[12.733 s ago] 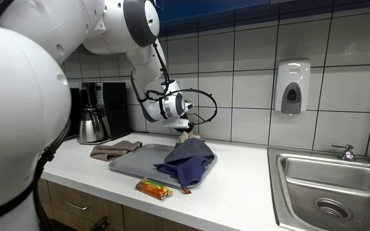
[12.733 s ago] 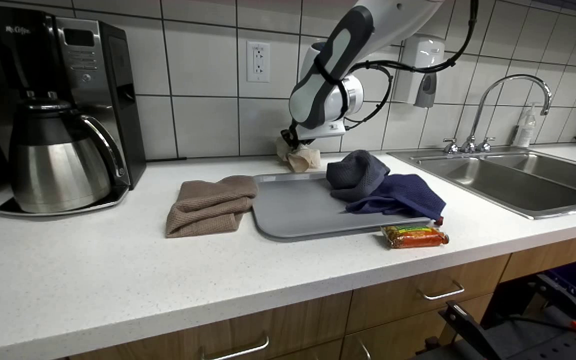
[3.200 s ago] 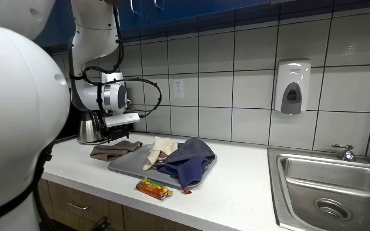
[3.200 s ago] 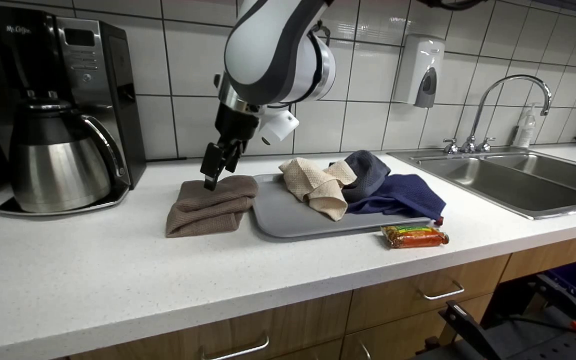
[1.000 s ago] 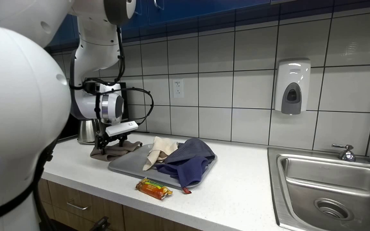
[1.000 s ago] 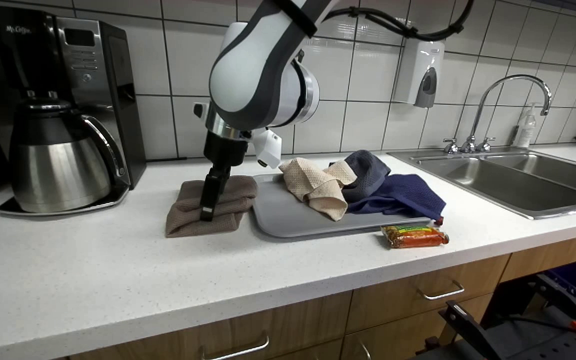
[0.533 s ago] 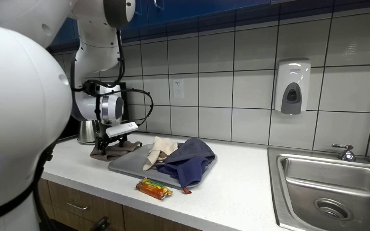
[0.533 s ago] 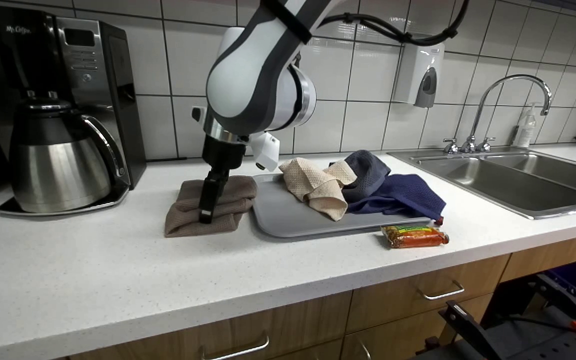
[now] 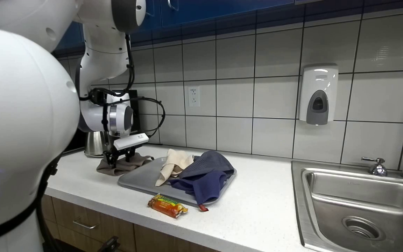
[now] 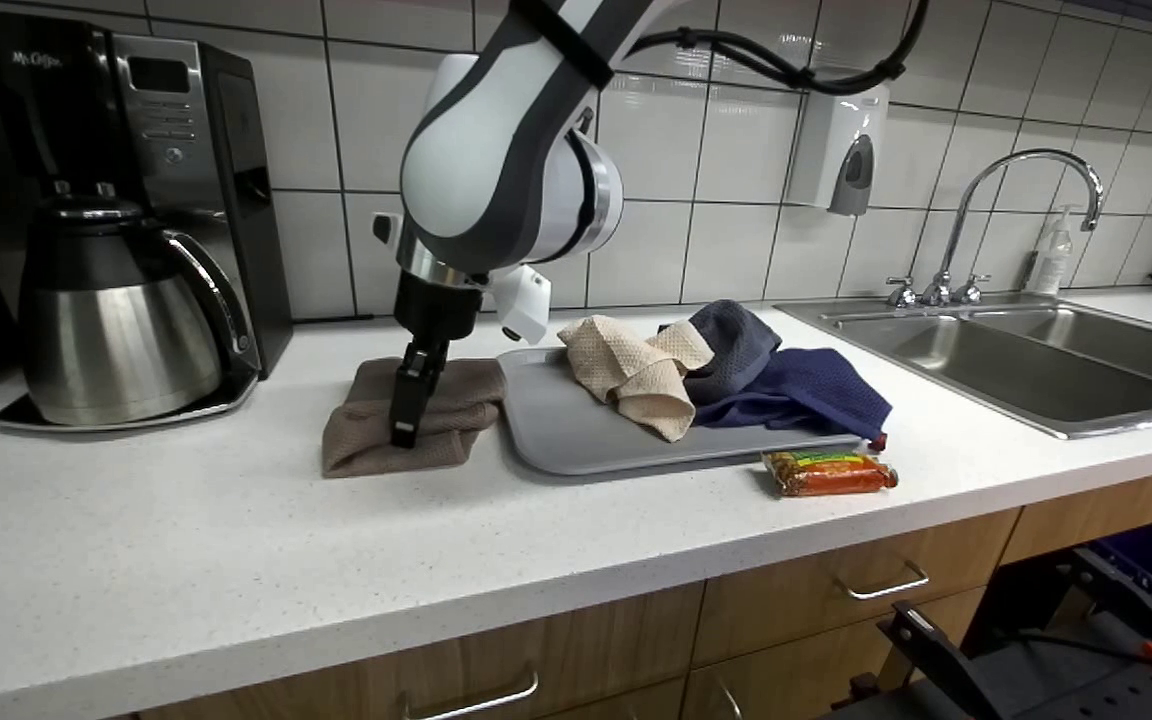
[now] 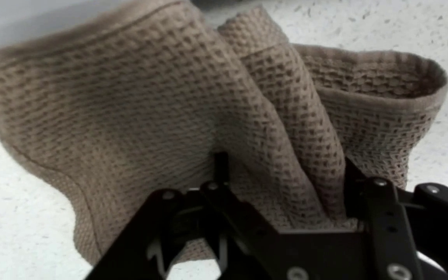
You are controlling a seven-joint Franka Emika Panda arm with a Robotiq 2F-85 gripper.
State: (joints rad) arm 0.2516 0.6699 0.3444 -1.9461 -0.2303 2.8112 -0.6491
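Note:
My gripper [image 11: 286,169] points down into a brown waffle-weave cloth [image 11: 130,116] on the counter. Its fingers [image 11: 221,167] stand apart, with raised folds of the cloth between them; the right-hand one lies against a fold in the wrist view. The lowest ends of the tips are sunk in the fabric and partly hidden. In an exterior view the brown cloth [image 10: 466,395] lies crumpled beside a grey tray [image 10: 576,440], close to its left edge. A beige cloth [image 10: 636,375], a dark grey cloth [image 10: 736,345] and a navy cloth [image 10: 796,390] lie heaped on the tray.
An orange-red wrapped snack [image 10: 829,474] sits in front of the tray, near the counter's front edge. A coffee maker with a steel carafe [image 10: 126,340] stands left of the brown cloth. The steel sink [image 9: 297,196] is to the right, and a soap dispenser [image 9: 318,92] hangs above the counter.
Earlier the beige cloth was behind the tray at my gripper; now it lies on it. My gripper has come down onto the brown cloth, its jaws have widened, and the cloth has shifted slightly left.

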